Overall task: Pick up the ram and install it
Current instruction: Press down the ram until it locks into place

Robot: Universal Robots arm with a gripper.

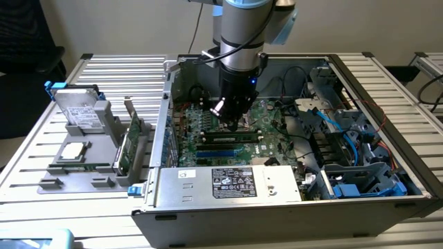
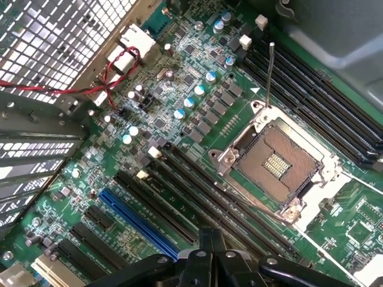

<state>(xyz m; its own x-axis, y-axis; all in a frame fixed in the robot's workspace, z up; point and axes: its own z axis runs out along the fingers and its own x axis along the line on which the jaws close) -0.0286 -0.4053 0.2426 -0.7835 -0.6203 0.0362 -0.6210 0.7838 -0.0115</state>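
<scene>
Ram (image 1: pixel 232 138) stands on edge in a black slot on the motherboard (image 1: pixel 266 116), at 6 o'clock from my gripper (image 1: pixel 234 120) in the exterior view and just below its tips. My fingers (image 2: pixel 210 254) are clenched together with nothing between them; I cannot tell whether they touch the ram's top edge. Just past the ram, again at 6 o'clock, lies the blue slot (image 1: pixel 220 153), and beyond that the grey power supply (image 1: pixel 229 182) against the case (image 1: pixel 277 218) wall. In the wrist view the CPU socket (image 2: pixel 275 161) sits open beside rows of bare black slots (image 2: pixel 179 191). Blue cables (image 1: pixel 339 129) run through the drive bay at 3 o'clock. Well apart at 9 o'clock, outside the case, a grey tray (image 1: pixel 76 184) holds an upright card (image 1: pixel 133 137), a chip (image 1: pixel 72 151) and a drive (image 1: pixel 74 106). All of it rests on a slatted table (image 1: pixel 124 72).
</scene>
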